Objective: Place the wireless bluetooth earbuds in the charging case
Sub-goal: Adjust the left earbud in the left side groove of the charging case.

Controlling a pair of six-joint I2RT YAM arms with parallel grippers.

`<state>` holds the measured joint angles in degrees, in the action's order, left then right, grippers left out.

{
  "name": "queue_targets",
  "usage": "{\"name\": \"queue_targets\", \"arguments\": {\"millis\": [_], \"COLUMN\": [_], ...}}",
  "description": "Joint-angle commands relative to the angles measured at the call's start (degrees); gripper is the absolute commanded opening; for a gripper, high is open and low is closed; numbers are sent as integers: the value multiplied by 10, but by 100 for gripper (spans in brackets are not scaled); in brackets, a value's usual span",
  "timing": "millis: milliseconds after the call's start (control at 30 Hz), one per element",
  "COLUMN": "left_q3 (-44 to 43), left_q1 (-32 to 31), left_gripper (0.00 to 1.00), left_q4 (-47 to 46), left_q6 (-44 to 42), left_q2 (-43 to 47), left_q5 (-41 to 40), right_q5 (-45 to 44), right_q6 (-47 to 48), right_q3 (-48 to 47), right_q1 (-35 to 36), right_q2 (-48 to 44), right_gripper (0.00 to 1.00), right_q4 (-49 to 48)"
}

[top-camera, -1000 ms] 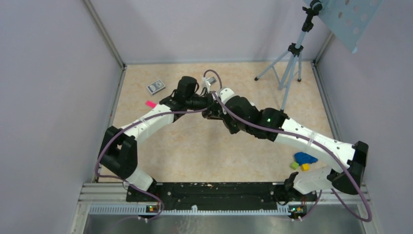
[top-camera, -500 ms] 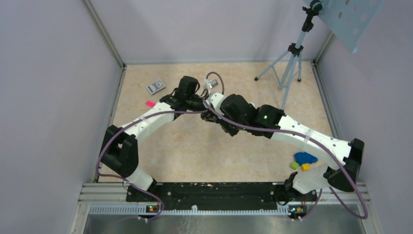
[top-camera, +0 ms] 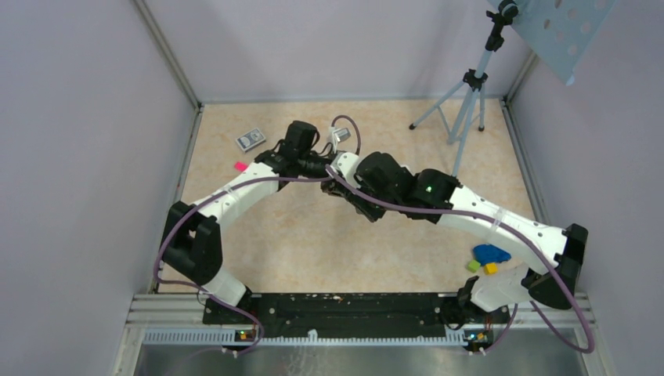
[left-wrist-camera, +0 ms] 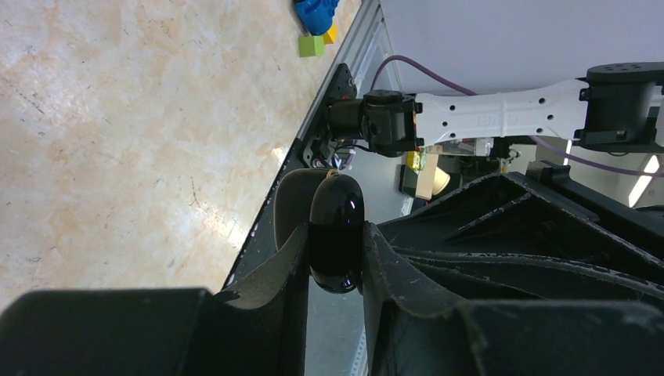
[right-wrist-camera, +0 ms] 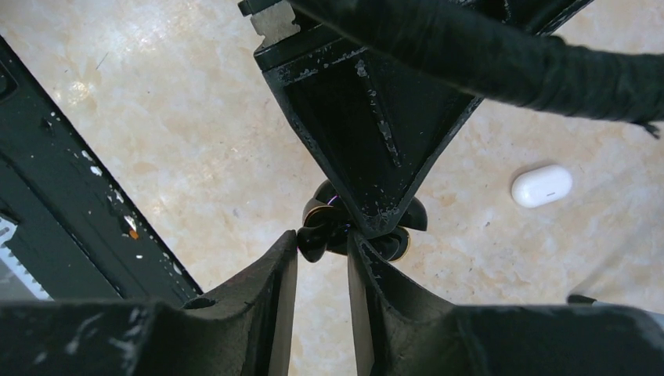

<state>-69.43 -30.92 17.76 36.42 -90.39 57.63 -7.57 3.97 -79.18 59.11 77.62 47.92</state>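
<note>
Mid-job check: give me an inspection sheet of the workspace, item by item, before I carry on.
Surface: beige marbled table, no spills seen.
Job's things: charging case clamped between the left fingers; earbuds not made out in any view.
Clutter: white pill-shaped object; pink item; small grey box; blue piece with green and yellow blocks.
Grippers: left pincer shut on the case; right pincer at the case, jaws narrowly apart, grip unclear.
Cables: purple cables run along both arms.
Surroundings: grey walls; tripod; perforated panel.
</note>
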Motion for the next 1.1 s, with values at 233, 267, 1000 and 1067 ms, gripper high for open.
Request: {"name": "queue_targets", "arguments": {"millis": [233,267,1000,1067], "left_q3": [-16,-16,3,4], "left_q1": [5,5,21,22], "left_gripper": [0,0,0,0], "left_q4": [-4,-4,-44,-45], "left_q6": [-5,-5,29,29], "left_q2": [19,19,21,20], "left_q5": [39,38,46,45], "right_q5": [-39,-38,134,155], "right_q6": [-5,-5,-218,-249], "right_q3": [-7,-8,149,177], "right_q1": [0,0,1,1], "right_q2": [-34,-34,-196,-210], "right_gripper": [30,30,37,37], "right_q4": [2,5,-180,-214]}}
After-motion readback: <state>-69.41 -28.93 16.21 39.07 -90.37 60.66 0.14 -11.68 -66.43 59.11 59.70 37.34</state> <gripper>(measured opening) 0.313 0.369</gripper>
